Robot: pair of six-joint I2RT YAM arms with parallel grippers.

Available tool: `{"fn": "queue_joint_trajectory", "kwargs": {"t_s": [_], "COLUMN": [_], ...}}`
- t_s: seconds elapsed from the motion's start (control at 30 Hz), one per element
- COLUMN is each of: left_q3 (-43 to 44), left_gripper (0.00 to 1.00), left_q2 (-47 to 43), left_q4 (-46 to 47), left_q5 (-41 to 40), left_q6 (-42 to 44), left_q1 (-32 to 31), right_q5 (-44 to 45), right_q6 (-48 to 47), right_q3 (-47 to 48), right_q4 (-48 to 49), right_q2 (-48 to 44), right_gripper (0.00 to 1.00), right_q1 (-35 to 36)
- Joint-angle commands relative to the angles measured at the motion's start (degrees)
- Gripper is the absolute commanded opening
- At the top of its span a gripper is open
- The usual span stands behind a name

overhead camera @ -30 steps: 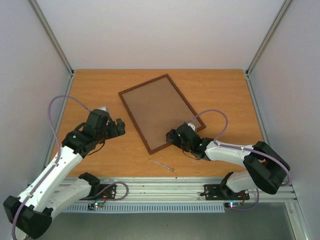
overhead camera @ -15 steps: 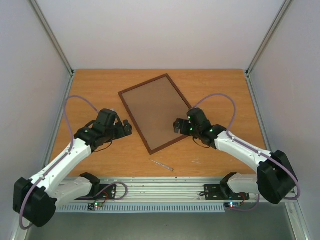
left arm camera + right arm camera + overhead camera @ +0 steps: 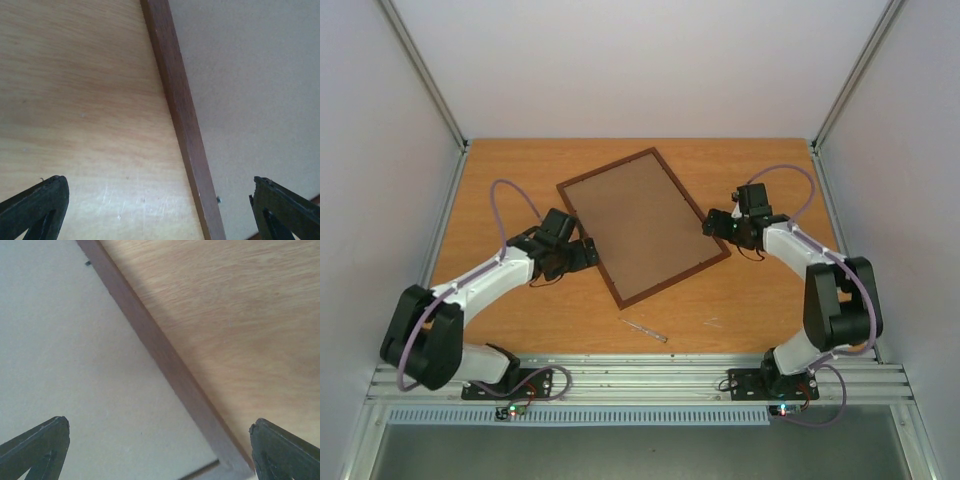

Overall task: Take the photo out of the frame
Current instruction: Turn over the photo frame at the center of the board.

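Note:
The frame lies flat at the middle of the table with its plain brown back up. The photo is hidden under that back. My left gripper is open beside the frame's left long rail; in the left wrist view the open left gripper straddles that rail, with one finger over bare table and the other over the backing. My right gripper is open at the right long rail; seen from its wrist, the right gripper spans rail and backing close to a corner.
A thin pale sliver lies on the wood near the front edge, with a smaller speck to its right. An aluminium rail runs along the front. Grey enclosure walls stand on both sides and behind.
Both arms have moved. The left gripper moved right to the frame's left rail. The right gripper left the frame's front short rail and moved back and right to the right rail.

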Motion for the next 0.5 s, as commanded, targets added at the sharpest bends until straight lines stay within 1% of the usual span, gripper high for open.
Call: {"fn": "queue_joint_trajectory", "kwargs": {"t_s": [0.0, 0.2, 0.47], "left_q3": [4.0, 7.7, 11.3], "left_gripper": [0.99, 0.99, 0.99], "left_q2": [5.6, 13.9, 20.0], "left_q4": [5.1, 6.2, 6.5], "left_q5": [1.0, 2.6, 3.5], "left_q6": [0.9, 1.2, 2.2], "left_q1": [0.2, 0.2, 0.1], "right_q5": [-6.6, -8.4, -12.3], "right_q6": [-4.1, -5.6, -4.3], "right_q3": [4.5, 7.2, 5.3], "right_q4": [1.1, 0.2, 0.7], "right_q2": [5.8, 11.9, 13.5], "right_gripper": [0.98, 0.98, 0.98], "right_q1": [-2.2, -2.4, -2.4]}}
